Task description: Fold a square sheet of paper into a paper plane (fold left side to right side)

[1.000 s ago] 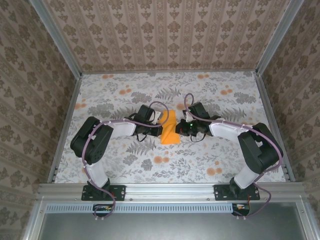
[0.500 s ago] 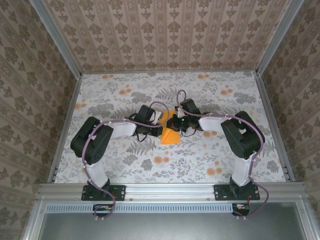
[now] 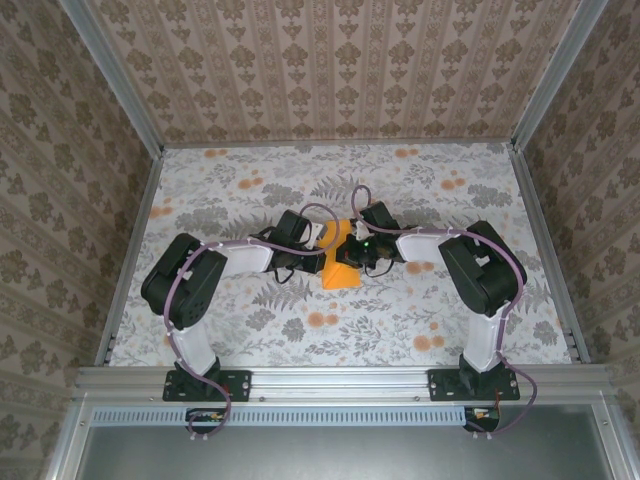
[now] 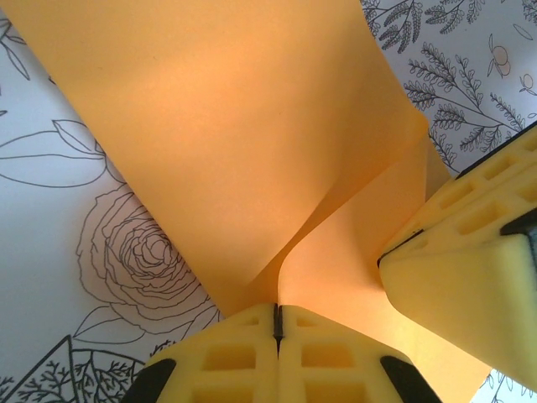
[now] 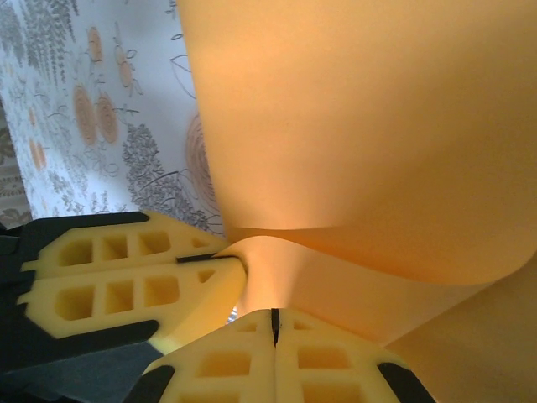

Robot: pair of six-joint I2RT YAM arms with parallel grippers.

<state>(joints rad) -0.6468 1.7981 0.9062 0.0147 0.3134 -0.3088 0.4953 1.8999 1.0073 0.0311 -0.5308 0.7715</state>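
left gripper (image 4: 275,312): closed, pinching paper (image 4: 235,151) | right gripper (image 5: 273,317): closed, pinching paper | arms: elbows out, wrists facing inward

the tabletop (image 3: 250,330) wears a grey leaf-and-flower print with small orange blooms, evenly lit. brown damask-patterned walls (image 3: 340,70) rise at its far, left and right edges, joined at the far corners by aluminium posts (image 3: 113,68). an aluminium rail (image 3: 340,378) runs along the near edge.
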